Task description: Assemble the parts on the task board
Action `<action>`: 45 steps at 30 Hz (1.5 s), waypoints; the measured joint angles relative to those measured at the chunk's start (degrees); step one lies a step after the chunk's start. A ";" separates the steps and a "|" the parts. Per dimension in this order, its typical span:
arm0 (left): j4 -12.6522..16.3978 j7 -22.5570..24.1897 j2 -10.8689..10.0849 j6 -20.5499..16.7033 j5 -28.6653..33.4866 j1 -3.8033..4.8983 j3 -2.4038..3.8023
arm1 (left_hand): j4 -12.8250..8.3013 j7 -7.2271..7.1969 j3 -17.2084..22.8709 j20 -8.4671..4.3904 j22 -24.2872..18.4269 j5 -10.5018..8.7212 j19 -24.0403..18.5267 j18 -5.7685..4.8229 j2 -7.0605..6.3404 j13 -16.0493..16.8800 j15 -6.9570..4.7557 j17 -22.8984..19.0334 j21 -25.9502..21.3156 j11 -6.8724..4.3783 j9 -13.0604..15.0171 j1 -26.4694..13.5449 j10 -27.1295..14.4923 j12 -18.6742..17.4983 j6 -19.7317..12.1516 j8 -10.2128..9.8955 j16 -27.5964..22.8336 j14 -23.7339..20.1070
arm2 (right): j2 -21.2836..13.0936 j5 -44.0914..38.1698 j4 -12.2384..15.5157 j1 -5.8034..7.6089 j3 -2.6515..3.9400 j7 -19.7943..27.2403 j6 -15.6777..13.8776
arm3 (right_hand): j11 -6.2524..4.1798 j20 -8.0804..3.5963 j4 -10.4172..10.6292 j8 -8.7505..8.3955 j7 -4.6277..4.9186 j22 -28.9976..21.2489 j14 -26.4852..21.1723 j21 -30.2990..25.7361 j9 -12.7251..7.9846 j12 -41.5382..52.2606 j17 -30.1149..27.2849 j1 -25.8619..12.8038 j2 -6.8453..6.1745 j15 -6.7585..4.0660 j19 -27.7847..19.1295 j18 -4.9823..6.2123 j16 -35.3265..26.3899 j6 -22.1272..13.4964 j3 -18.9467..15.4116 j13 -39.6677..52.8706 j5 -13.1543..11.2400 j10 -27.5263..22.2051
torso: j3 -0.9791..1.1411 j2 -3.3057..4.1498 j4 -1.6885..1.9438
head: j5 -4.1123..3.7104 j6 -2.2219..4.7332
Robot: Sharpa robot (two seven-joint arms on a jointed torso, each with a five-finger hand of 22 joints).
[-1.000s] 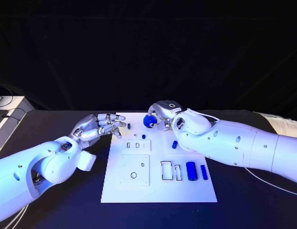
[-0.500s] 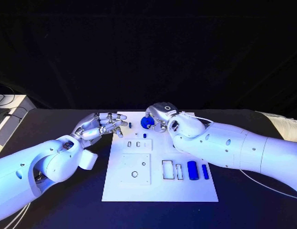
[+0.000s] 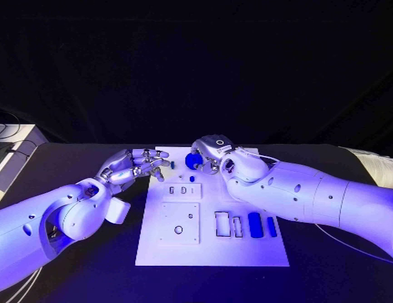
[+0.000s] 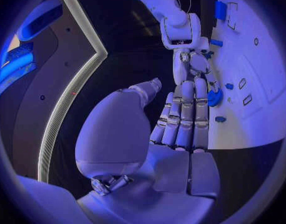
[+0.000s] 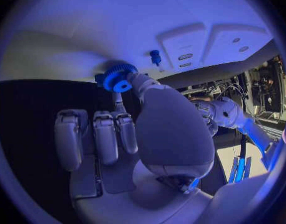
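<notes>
Your right hand [image 3: 212, 151] pinches the blue gear [image 3: 195, 161] between thumb and a fingertip, its other fingers [image 5: 105, 137] curled toward the palm; you can see the gear's toothed rim [image 5: 120, 77] plainly in the right wrist view. Your left hand [image 3: 134, 166] holds nothing, fingers [image 4: 188, 109] loosely curled and close together, hovering at the far-left edge of the task board [image 3: 211, 252]. Since a second ago, the right hand and gear have eased slightly down and to the left, and the left hand has barely shifted.

Just below the gear a small blue peg [image 3: 192, 178] stands on the board, beside a raised plate with two slots [image 3: 181, 190]. Nearer you lies a larger plate with an oval hole [image 3: 179, 223]. To its right sit a rectangular frame [image 3: 222, 224], a thick blue cylinder [image 3: 254, 224] and a thin blue bar [image 3: 270, 226]. Your right forearm [image 3: 315, 196] hides the board's far-right part.

The gear is deep blue, round, with a blue hub.
</notes>
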 measured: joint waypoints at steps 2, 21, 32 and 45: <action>-0.06 -0.01 0.04 0.03 0.00 0.00 0.00 | 0.00 0.00 0.00 0.00 0.00 0.00 0.00 0.00 0.00 0.00 0.00 0.00 0.00 0.00 0.00 0.00 0.00 0.00 0.00 0.00 0.00 0.00 | 0.15 -0.10 -0.22 -0.02 0.00 0.00 -0.09 | 0.00 0.00 0.00 0.00 0.06 0.00 0.00 0.00 -0.01 0.00 0.00 0.00 0.00 0.00 0.00 0.00 0.00 -0.06 0.00 0.00 0.00 0.00 | 0.00 -0.01 0.02 | 0.00 0.00; -0.13 -0.16 0.08 0.27 -0.03 0.00 0.00 | 0.00 0.00 0.00 0.00 0.00 0.00 0.00 0.00 0.00 -0.01 0.00 0.00 0.00 0.00 0.00 0.00 0.00 0.00 0.00 0.00 0.00 0.00 | 1.06 -0.33 -2.02 -0.20 -0.07 0.04 -0.33 | 0.00 0.00 -0.35 -0.48 0.21 0.04 0.00 -0.03 -0.49 0.00 0.00 -0.60 -0.60 0.00 0.00 0.00 0.00 -0.39 0.73 0.04 -0.32 0.00 | -0.03 -0.05 0.02 | 0.05 -0.02; -0.26 -0.22 0.17 0.33 -0.04 0.00 0.00 | 0.00 0.00 0.00 0.00 -0.01 0.00 0.00 0.00 0.00 -0.01 0.00 0.01 0.00 0.00 -0.01 0.00 0.00 0.00 -0.01 0.00 0.00 0.00 | 1.32 -0.34 -2.52 -0.20 -0.07 0.11 -0.47 | 0.00 0.00 -0.37 -1.42 0.83 0.04 0.00 -0.47 -0.92 0.00 0.00 -1.12 -1.12 0.00 0.00 0.00 0.00 -1.00 1.04 0.03 -0.69 0.00 | 0.00 -0.05 -0.02 | 0.07 -0.11; -0.32 -0.35 0.19 0.35 -0.07 0.00 0.00 | 0.00 0.00 0.00 0.00 0.05 0.00 0.00 0.00 0.00 -0.02 0.21 -0.13 0.39 0.00 -0.01 0.00 0.00 0.00 -0.01 0.00 0.00 0.21 | 1.12 1.77 -2.62 -0.15 -0.03 1.15 -0.23 | 0.62 0.44 1.21 -3.30 1.29 0.03 -0.01 -0.95 -1.55 0.00 0.00 -4.45 -1.56 0.43 0.00 0.00 0.00 -2.50 0.38 0.02 2.26 -0.02 | 0.01 -0.05 -0.05 | 0.11 -0.27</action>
